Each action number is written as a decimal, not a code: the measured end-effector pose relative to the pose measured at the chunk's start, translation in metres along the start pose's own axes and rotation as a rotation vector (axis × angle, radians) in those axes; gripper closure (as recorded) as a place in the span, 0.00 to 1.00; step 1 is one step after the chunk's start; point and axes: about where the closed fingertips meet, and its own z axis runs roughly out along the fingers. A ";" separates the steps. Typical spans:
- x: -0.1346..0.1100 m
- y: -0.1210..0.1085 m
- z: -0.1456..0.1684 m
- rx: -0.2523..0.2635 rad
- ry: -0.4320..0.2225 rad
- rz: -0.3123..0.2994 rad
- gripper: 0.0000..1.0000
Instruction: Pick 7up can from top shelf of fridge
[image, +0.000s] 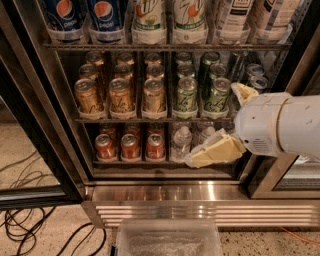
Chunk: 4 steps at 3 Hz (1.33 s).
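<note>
Two 7up cans stand side by side on the top shelf (165, 46) of the fridge (47, 110), one (148, 17) left of centre and one (189, 17) to its right, both cut off by the top of the view. Blue Pepsi cans (64, 17) stand to their left. My gripper (214, 125) is on a white arm at the right, low in front of the middle and bottom racks, well below the 7up cans. Its cream fingers (215, 151) are spread apart and hold nothing.
The middle rack holds gold cans (120, 95) and green cans (186, 94). The bottom rack holds red cans (130, 146) and water bottles (181, 142). A shiny steel slatted base (200, 205) runs below. A clear plastic bin (167, 240) sits in front. Cables (30, 227) lie on the floor at left.
</note>
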 end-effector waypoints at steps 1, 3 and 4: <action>-0.015 0.004 -0.003 0.058 -0.079 -0.019 0.00; -0.044 0.017 -0.007 0.044 -0.237 -0.035 0.00; -0.059 0.020 0.001 0.011 -0.281 -0.037 0.00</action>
